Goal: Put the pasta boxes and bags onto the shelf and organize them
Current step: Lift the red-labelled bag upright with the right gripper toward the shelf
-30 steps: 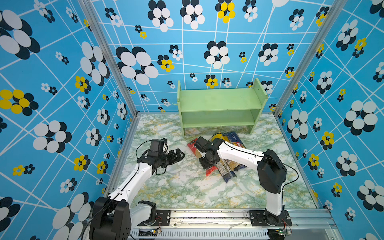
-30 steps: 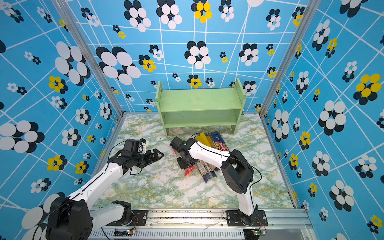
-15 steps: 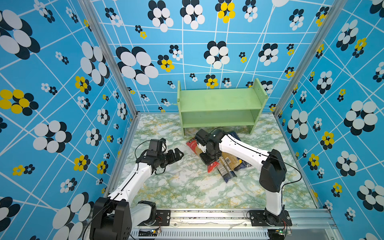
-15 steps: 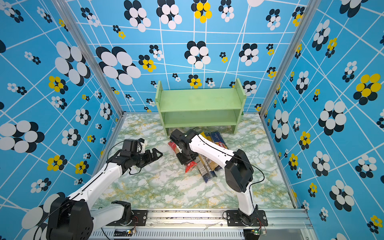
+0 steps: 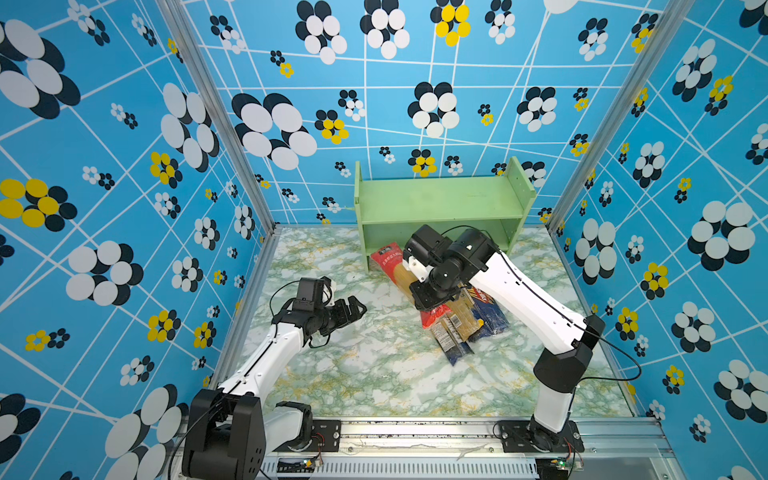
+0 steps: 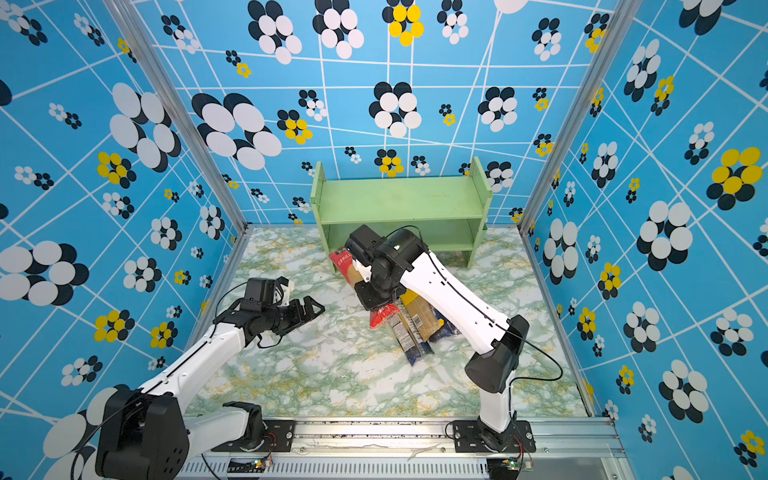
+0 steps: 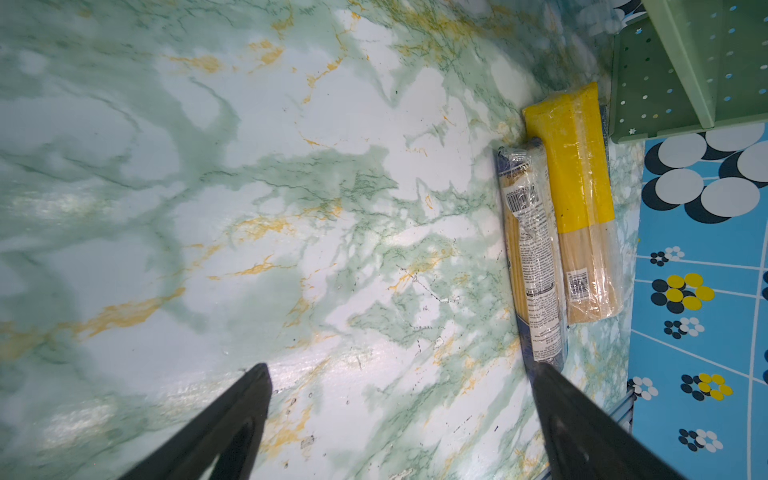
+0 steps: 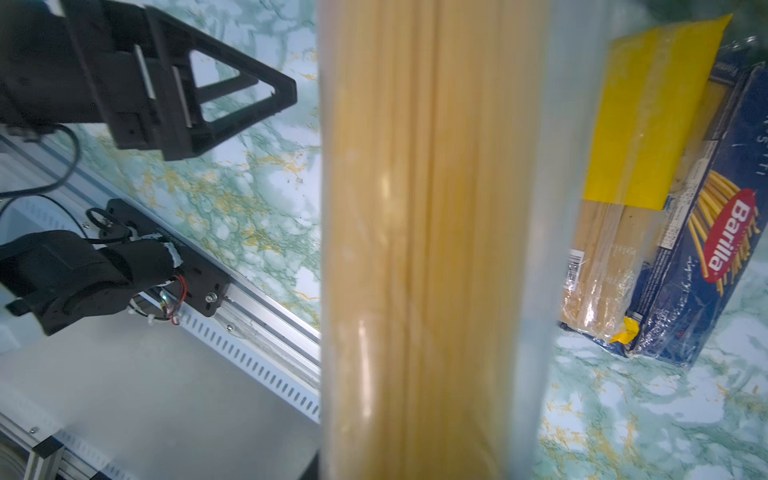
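R gripper (image 5: 430, 296): clamped on the long red-ended clear bag of spaghetti (image 5: 401, 276), approx. mid-length, jaws narrow around it.
Held bag, pose: slanted in both top views, one red end near the foot of the shelf's left upright, the other red end over the pile's edge. Can't tell if either end touches anything.
Held bag, R wrist view: the pale strands cross the whole frame, close to the lens, blurred.
L gripper (image 5: 353, 308): spread wide, nothing btwn the fingers (image 7: 232, 419). It hovers over bare tabletop, well apart from the pile, tips aimed toward it.
Shelf: light green two-tier wooden shelf (image 5: 440, 203), upright at the back wall, peg-holed side panels.
Surface: green-white marbled tabletop (image 5: 374, 374).
Pile: right of centre, partly under the R arm, near the shelf front.
Pile, items: yellow-topped clear bag (image 6: 417, 318), dark blue Barilla box (image 8: 727, 232), blue-ended clear bag w/ white label (image 6: 405, 338).
Pile, layout: yellow-topped bag rests on the Barilla box. Blue-ended bag lies alongside the yellow-topped one, touching, roughly parallel.
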`<control>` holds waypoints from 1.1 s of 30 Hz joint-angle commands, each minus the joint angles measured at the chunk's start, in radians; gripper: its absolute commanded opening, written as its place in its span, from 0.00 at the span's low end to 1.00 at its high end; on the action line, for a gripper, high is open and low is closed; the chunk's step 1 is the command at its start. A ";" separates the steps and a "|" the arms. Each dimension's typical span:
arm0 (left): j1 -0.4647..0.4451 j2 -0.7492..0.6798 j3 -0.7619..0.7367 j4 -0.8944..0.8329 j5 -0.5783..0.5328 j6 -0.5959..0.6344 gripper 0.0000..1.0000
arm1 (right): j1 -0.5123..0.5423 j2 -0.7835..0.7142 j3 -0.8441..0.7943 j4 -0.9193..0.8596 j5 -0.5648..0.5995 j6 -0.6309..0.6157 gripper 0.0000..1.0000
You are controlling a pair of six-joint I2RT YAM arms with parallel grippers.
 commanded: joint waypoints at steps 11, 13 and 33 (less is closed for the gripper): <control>0.017 -0.010 0.010 0.016 0.021 0.020 0.99 | -0.141 0.058 0.578 -0.074 -0.020 0.122 0.00; 0.017 -0.013 0.009 0.023 0.025 0.018 0.99 | -0.156 0.055 0.578 -0.039 0.009 0.120 0.00; 0.017 -0.025 0.016 0.039 0.036 0.019 0.99 | -0.202 0.098 0.527 0.350 0.257 0.013 0.00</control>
